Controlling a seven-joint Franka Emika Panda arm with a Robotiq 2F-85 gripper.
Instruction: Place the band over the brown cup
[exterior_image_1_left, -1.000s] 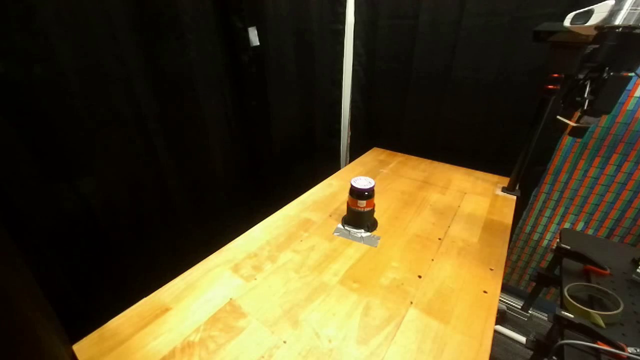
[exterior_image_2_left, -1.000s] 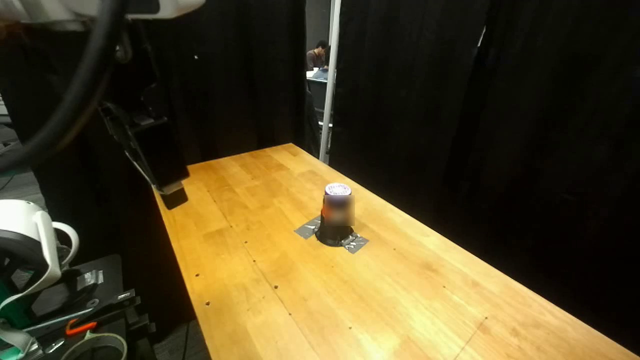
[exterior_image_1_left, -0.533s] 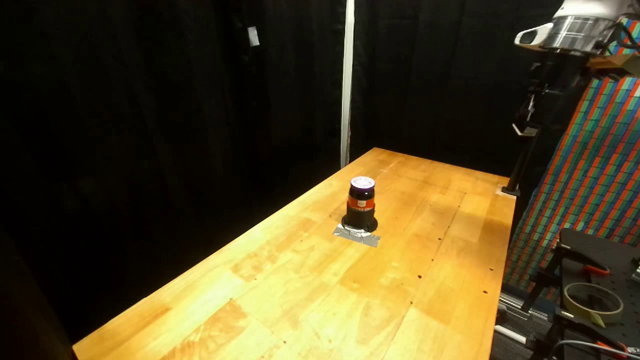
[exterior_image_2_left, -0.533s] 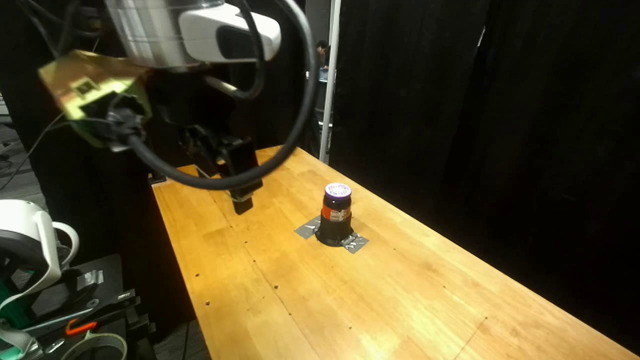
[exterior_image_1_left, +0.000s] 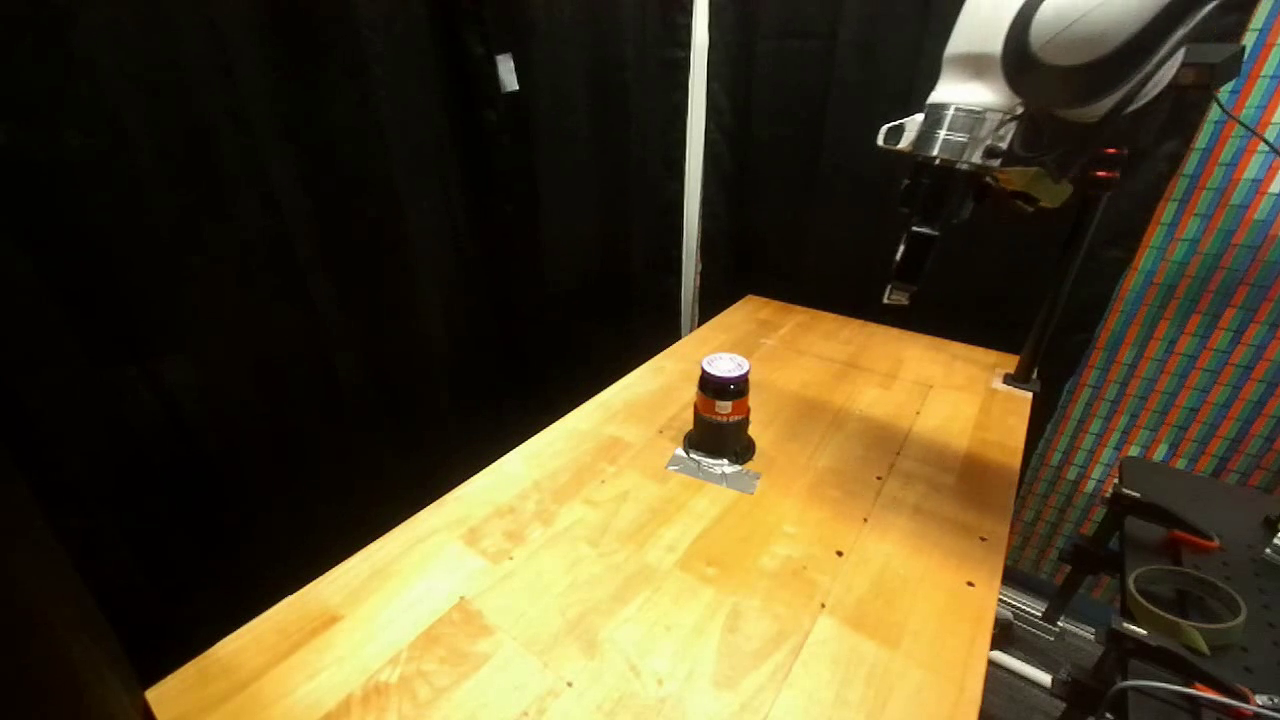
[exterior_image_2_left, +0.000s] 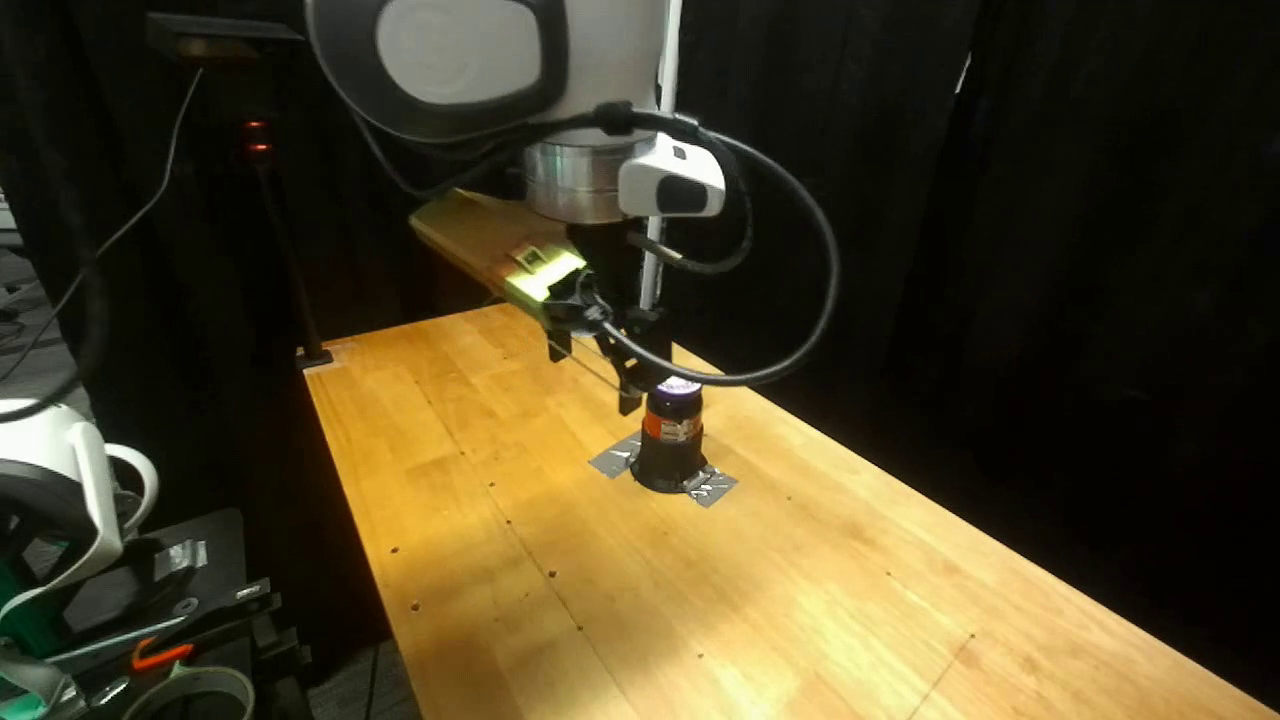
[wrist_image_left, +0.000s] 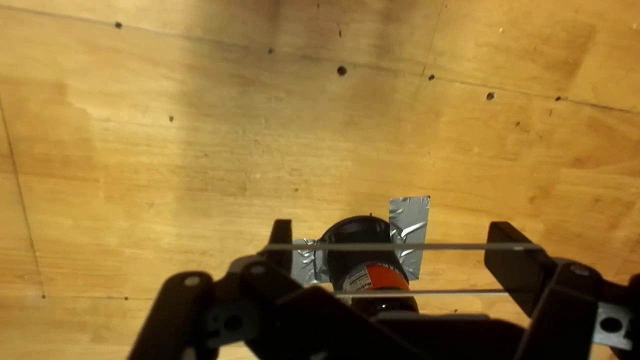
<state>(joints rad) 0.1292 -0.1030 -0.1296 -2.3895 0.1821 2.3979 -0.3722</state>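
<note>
I have my fingers spread wide, clamping nothing between them; the band is looped around both, its two strands running across the lower part of the wrist view. I take that spread to be what holds the loop taut and broad enough for the cup. The cup stands upright on the surface, a little right of the middle in both exterior views. Grey tape pins its base down, probably so that a tug cannot tip or drag it. In an exterior view, my fingers hang in the upper right, above the surface and apart from the cup, so the band is not yet on it. The next move, I judge, is to centre the loop over the lid and lower it evenly. If I narrow the spread too soon, the band will likely slacken and drop; a strand could also catch the lid's edge.
</note>
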